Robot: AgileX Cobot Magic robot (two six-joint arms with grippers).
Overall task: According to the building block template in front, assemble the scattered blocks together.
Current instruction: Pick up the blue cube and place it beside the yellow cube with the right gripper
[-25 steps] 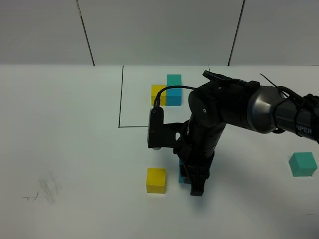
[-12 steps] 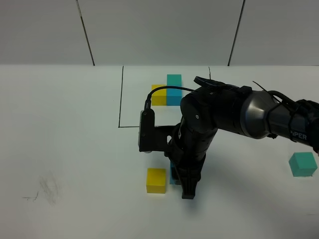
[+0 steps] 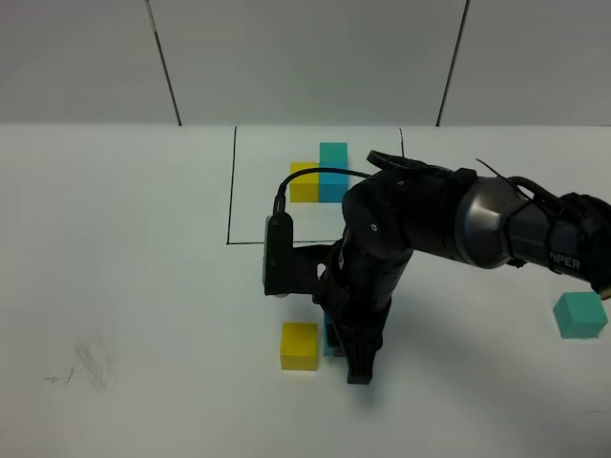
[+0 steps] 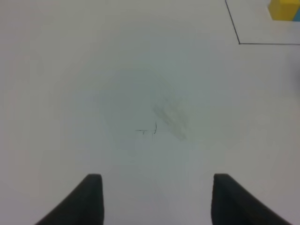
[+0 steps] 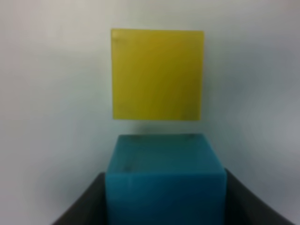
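Note:
The building block template (image 3: 320, 181) stands at the back inside a black-line rectangle (image 3: 232, 191): yellow joined to blue, teal-green on the blue. Of the scattered blocks, the yellow cube (image 3: 299, 345) lies at the front. My right gripper (image 3: 349, 355) is shut on the blue cube (image 3: 329, 342), just right of the yellow cube. In the right wrist view the blue cube (image 5: 164, 180) sits between the fingers, a narrow gap from the yellow cube (image 5: 157, 74). The teal-green cube (image 3: 579, 315) lies far right. My left gripper (image 4: 157, 201) is open and empty over bare table.
The right arm (image 3: 430, 229) reaches across the middle and hides part of the rectangle's front line. Faint pencil scuffs (image 3: 91, 363) mark the table at the front left. The left wrist view shows the rectangle's corner (image 4: 239, 43) and the template's yellow cube (image 4: 284, 9).
My right gripper has moved left with the blue cube, bringing it close beside the loose yellow cube. The other cubes have not moved.

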